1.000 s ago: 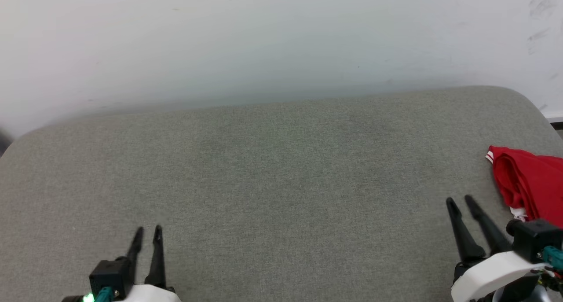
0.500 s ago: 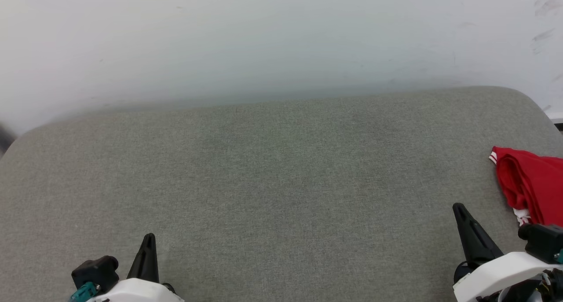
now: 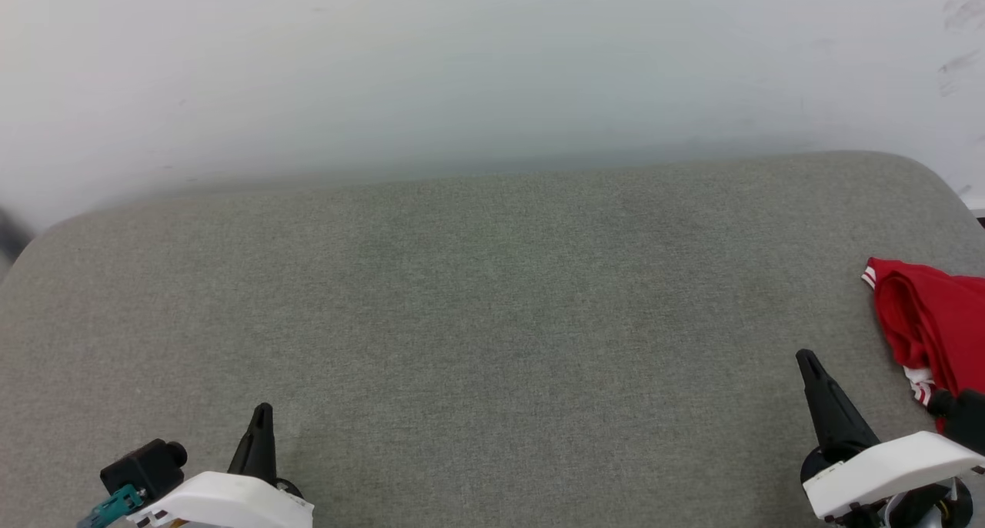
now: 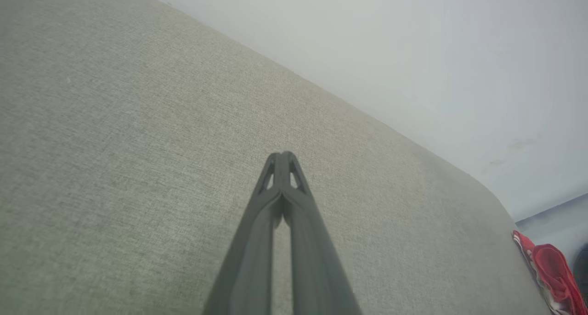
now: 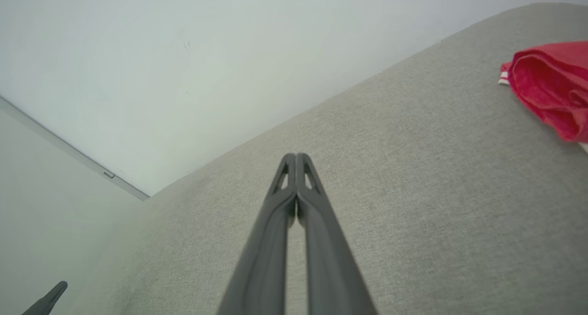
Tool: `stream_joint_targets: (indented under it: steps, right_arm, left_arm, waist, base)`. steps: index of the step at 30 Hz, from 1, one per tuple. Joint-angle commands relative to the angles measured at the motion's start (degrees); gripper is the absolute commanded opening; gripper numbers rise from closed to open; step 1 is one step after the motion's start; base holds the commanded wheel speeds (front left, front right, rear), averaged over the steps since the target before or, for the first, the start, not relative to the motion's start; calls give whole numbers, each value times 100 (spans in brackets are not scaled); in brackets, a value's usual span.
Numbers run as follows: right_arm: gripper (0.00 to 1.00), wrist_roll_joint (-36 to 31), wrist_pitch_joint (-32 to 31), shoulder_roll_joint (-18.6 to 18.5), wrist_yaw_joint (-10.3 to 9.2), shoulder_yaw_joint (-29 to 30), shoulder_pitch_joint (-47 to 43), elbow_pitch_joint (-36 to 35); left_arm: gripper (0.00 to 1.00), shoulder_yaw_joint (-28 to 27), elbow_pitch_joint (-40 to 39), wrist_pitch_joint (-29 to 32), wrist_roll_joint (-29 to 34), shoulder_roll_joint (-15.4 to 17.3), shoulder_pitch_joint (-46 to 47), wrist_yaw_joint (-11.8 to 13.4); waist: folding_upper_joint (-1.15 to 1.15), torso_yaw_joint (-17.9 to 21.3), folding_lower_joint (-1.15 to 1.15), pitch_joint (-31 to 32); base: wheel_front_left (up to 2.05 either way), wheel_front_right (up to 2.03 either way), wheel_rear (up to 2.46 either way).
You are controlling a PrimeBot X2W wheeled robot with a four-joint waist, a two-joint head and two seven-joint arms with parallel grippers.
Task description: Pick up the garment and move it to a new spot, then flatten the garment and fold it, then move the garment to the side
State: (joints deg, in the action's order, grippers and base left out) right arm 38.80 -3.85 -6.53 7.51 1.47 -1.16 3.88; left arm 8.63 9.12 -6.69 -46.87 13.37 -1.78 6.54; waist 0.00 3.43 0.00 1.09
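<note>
The garment (image 3: 935,324) is a bunched red shirt with striped white trim, lying at the right edge of the grey cushion; it also shows in the right wrist view (image 5: 549,87) and the left wrist view (image 4: 549,269). My right gripper (image 3: 806,359) is shut, empty, just left of the garment and apart from it. Over the front left of the cushion my left gripper (image 3: 262,411) is shut on nothing. In each wrist view the two fingers are pressed together, the left gripper (image 4: 281,155) and the right gripper (image 5: 295,156).
The grey upholstered cushion (image 3: 477,282) spans the view, with rounded far corners. A pale wall (image 3: 462,66) rises behind it. The wide middle of the cushion lies bare between my two arms.
Both grippers have closed from open to shut. Both grippers have turned, staying in about the same place in the head view. The garment has not been touched.
</note>
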Motion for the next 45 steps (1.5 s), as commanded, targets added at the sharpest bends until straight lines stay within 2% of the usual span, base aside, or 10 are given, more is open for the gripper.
stream_joint_targets:
  steps: [1, 18, 45]
  right_arm:
    - [0, 228, -3, 14, -1, 46, 187, -27]
    - [0, 1506, -70, 101, -1, 163, 345, 230]
    - [0, 3088, -161, 214, -2, 310, 523, 553]
  left_arm:
    - [0, -96, -38, 38, -191, -22, 201, -63]
    - [0, -423, 80, 334, -1302, -249, 356, -402]
    - [0, -848, 248, 713, -2667, -560, 550, -822]
  waist:
    - [0, -6, 0, -2]
    - [0, -66, 0, -24]
    - [0, -158, 0, -58]
  base:
    - [0, 0, 0]
    - [0, 0, 0]
    - [0, 0, 0]
